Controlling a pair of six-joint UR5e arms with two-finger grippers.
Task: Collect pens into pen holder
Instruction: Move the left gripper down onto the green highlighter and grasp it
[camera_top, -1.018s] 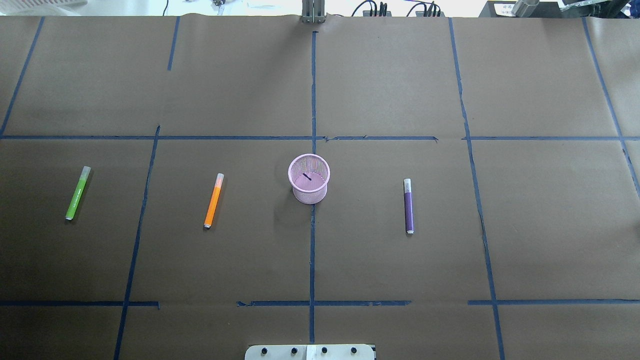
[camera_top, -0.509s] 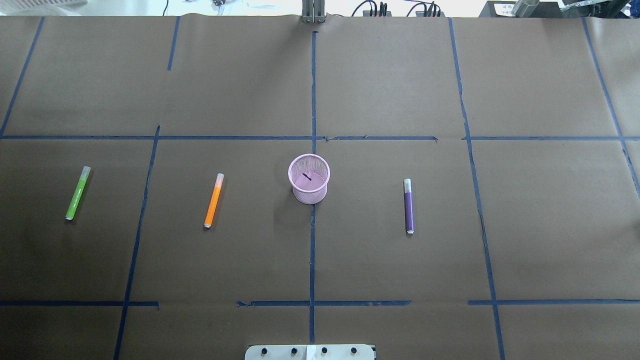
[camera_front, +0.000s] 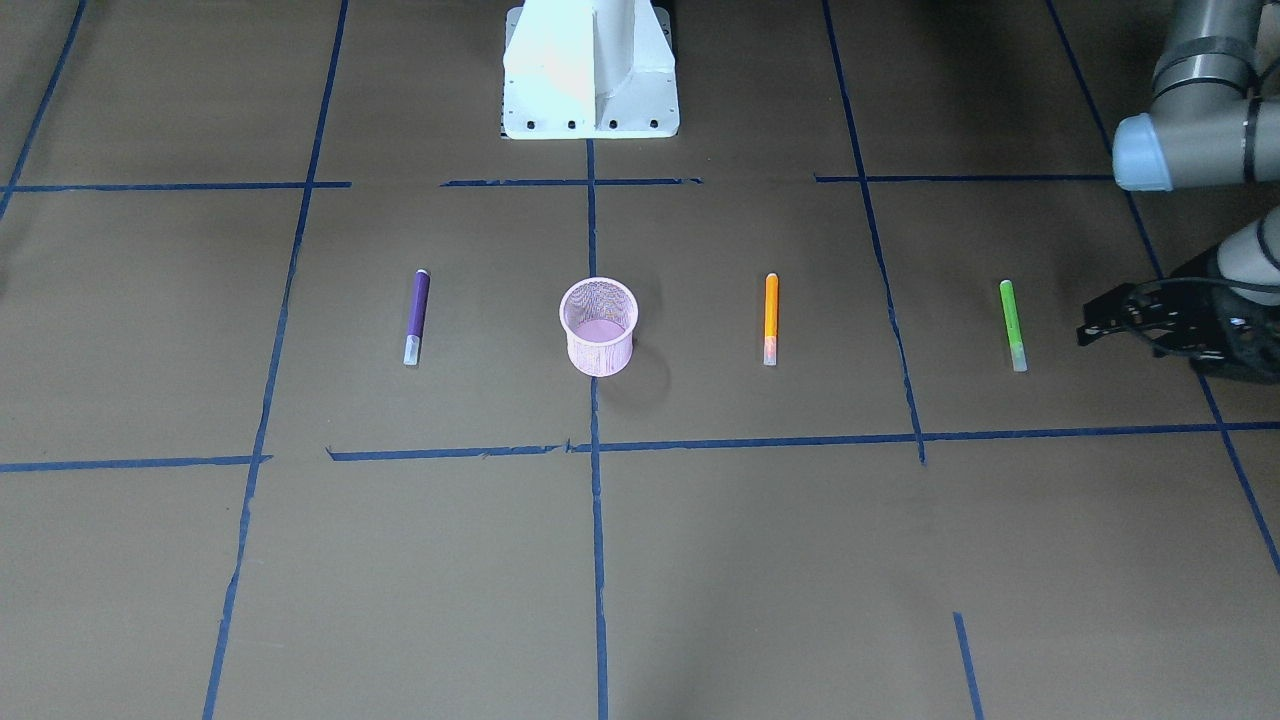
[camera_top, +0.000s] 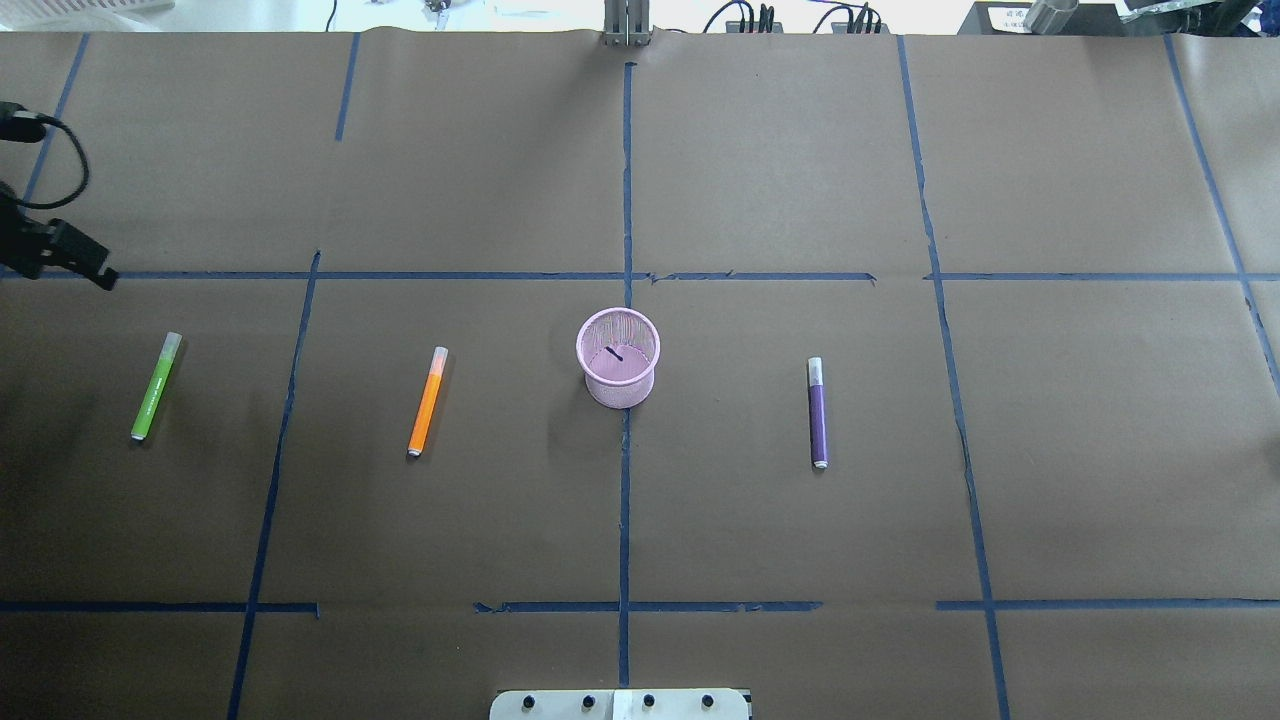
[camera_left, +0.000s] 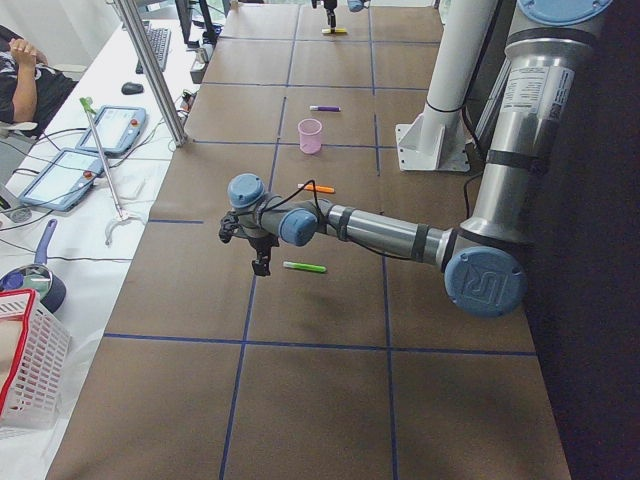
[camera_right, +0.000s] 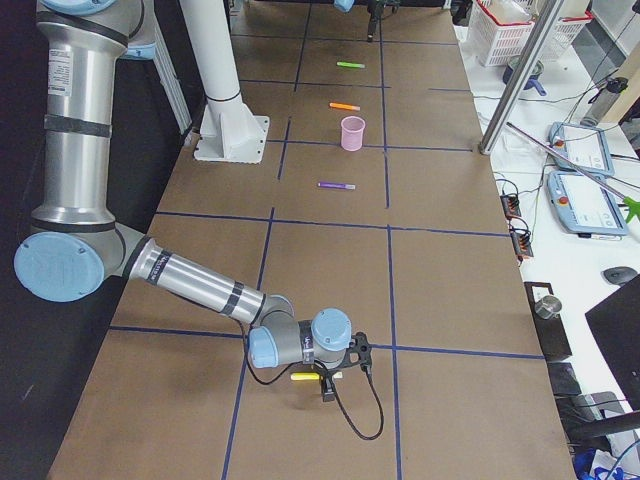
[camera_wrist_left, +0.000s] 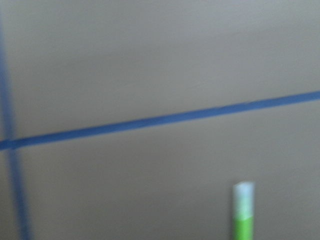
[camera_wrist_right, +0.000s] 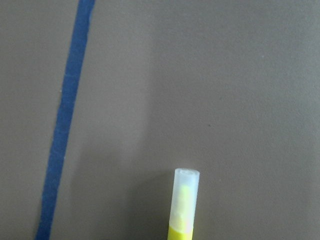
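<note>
In my top-down view the left gripper (camera_top: 75, 260) is at the left edge. The green pen (camera_top: 157, 386) lies flat on the table near it, at about 5 o'clock, not touching. The pen runs almost from 12 to 6, with its pale cap at the 12 end. I think this pen comes first, and the left arm is the close one. Its jaws are wide open. It holds nothing I can see.

Further along lie the orange pen (camera_top: 427, 400), the pink pen holder (camera_top: 620, 392) with no pens in it, then the purple pen (camera_top: 818, 412). Far off, the right gripper (camera_right: 327, 390) sits just beside a yellow pen (camera_right: 305, 377). Its jaws are wide open too.
</note>
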